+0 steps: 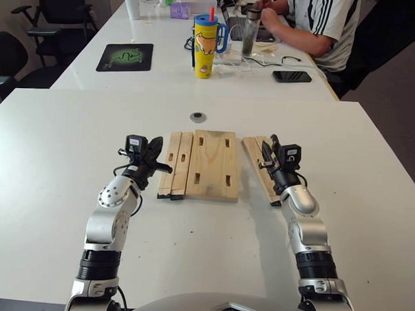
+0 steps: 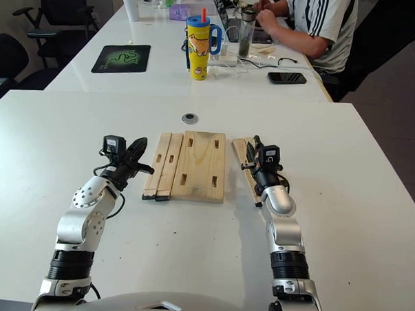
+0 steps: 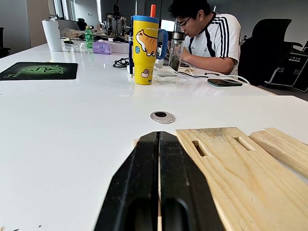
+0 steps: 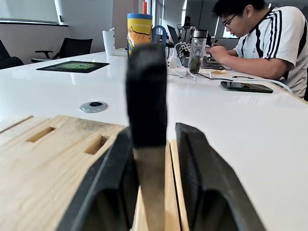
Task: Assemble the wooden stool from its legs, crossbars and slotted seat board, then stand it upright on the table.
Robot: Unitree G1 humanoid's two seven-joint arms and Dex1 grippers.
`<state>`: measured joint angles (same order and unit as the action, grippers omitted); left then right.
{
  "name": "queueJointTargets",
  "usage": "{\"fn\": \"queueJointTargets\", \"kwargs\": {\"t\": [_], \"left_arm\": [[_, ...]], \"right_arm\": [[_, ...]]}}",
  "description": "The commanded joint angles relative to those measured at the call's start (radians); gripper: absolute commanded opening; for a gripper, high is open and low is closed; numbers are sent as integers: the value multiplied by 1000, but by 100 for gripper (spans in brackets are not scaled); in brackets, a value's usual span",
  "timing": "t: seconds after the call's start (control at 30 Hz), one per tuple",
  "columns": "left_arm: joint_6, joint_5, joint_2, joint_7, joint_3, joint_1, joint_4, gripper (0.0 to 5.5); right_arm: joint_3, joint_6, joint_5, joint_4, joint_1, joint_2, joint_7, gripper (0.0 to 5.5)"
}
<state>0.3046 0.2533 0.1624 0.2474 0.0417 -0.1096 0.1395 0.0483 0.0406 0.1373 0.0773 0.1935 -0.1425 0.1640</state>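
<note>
On the worktop the slotted seat board lies flat, long axis 12 to 6. The left pincer, pressed together, has the left slats just at its 3 o'clock. The right pincer, spread, straddles one of the right slats, so that arm looks nearer.

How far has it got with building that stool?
Only one crossbar looks joined yet. The slotted seat board lies flat on the table, with the left pieces and right pieces flat beside it. The left gripper rests shut by the left pieces, the right gripper over the right pieces; nothing is lifted. The other fitting and standing it upright remain.
</note>
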Motion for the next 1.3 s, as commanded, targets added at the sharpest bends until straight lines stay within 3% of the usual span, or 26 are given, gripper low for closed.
{"fn": "queueJointTargets", "kwargs": {"t": [0.03, 0.33, 0.6, 1.0, 1.17, 1.3], "left_arm": [[8, -3, -1, -3, 1, 5, 13, 0], [-4, -14, -4, -3, -10, 9, 7, 0], [-7, -16, -7, 0, -14, 5, 1, 0], [-9, -17, -7, 12, -15, -10, -16, 0], [-11, -18, -13, 4, -12, 0, -10, 0], [-11, -18, -25, -12, -11, 35, 19, 0]], "right_arm": [[32, 72, 20, -117, 101, 5, -45, 143], [48, 230, 47, -197, 323, -24, -49, 143], [-27, 422, -5, 19, 200, -61, 7, 143], [86, 137, 56, -154, 257, 19, -52, 143], [133, 188, 80, -237, 355, 6, -109, 143], [161, 319, 83, -301, 258, -60, -93, 143]]}}
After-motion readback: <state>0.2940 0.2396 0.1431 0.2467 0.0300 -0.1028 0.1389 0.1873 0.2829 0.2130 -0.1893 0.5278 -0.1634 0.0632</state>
